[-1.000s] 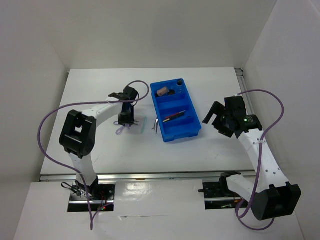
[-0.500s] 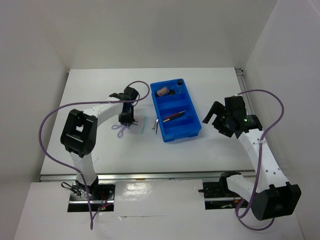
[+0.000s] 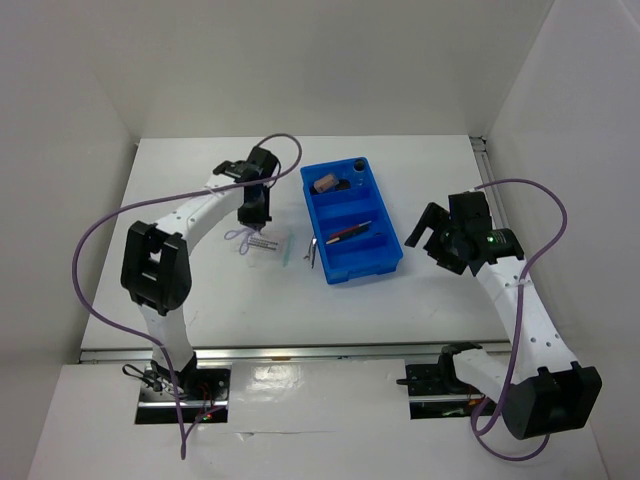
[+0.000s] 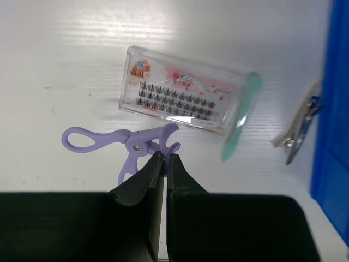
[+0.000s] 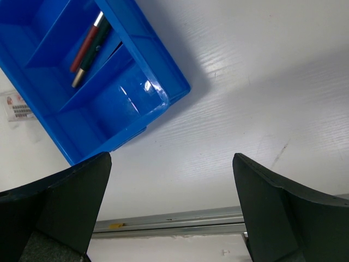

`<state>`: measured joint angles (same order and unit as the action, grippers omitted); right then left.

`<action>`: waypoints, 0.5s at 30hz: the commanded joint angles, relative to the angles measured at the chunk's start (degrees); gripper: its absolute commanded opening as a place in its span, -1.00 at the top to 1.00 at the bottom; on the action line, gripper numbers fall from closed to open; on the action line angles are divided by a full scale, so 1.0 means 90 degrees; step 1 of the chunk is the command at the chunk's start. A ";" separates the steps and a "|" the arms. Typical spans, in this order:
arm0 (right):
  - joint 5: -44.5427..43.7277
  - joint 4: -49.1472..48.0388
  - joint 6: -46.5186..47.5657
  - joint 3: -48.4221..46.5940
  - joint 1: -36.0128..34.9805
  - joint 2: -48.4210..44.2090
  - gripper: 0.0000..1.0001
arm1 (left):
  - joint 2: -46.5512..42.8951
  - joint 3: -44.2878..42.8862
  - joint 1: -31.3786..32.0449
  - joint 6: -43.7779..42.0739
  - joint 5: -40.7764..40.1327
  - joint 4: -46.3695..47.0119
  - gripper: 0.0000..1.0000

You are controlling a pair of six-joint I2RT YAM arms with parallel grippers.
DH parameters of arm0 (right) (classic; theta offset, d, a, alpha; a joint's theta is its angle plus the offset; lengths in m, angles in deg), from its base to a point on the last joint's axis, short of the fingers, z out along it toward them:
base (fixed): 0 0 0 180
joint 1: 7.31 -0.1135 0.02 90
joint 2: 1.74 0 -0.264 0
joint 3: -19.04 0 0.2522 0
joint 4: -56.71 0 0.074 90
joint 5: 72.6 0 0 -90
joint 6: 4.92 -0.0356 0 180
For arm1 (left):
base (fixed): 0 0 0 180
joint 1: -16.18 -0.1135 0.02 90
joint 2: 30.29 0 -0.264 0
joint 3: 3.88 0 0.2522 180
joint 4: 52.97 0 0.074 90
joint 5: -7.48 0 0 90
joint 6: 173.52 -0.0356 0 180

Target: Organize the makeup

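Left gripper (image 4: 165, 159) is pinched closed, apparently on the tip of the lilac looped piece (image 4: 122, 143), mid-counter toward the left edge, beside the white packet (image 4: 182, 90). Right gripper (image 5: 170, 164) hangs spread wide near the right edge, beside the blue tray (image 5: 158, 93).

Clear, glossy plastic lash case (image 4: 182, 90) with a printed label, lying on a white matt table (image 4: 65, 43) that has a fine ribbed grain. Beside it are a lilac looped tool (image 4: 122, 143) of smooth matt plastic with a small metal rivet, a mint-green plastic stick (image 4: 240, 117) and a shiny metal clip (image 4: 299, 126). To the right, a glossy blue plastic tray (image 5: 125, 93) holds lacquered pencils (image 5: 89, 43) with metallic tips. The left gripper (image 4: 165, 159) and right gripper (image 5: 172, 158) have matt black plastic fingers.
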<state>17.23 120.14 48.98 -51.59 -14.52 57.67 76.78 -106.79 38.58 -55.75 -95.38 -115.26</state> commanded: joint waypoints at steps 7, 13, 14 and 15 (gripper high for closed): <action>-0.0225 -0.0333 0.0026 -0.0040 0.0038 0.0039 -1.00 | -0.0149 -0.2164 0.0773 -0.0322 0.0325 -0.0760 1.00; -0.0568 -0.0275 -0.0032 0.0019 0.0038 -0.0088 -1.00 | 0.0866 -0.3675 0.1407 -0.0195 0.1008 -0.0594 1.00; -0.0742 -0.0275 -0.0110 0.0019 0.0038 -0.0088 -1.00 | 0.1012 -0.3863 0.1408 -0.0195 0.1096 -0.0594 1.00; -0.0830 -0.0275 -0.0110 0.0019 0.0038 -0.0146 -1.00 | 0.1275 -0.4019 0.1495 -0.0127 0.1271 -0.0526 1.00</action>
<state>13.41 119.66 48.72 -51.59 -14.52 57.89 83.16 -138.96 51.32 -57.76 -88.62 -119.98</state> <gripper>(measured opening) 0.999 0.162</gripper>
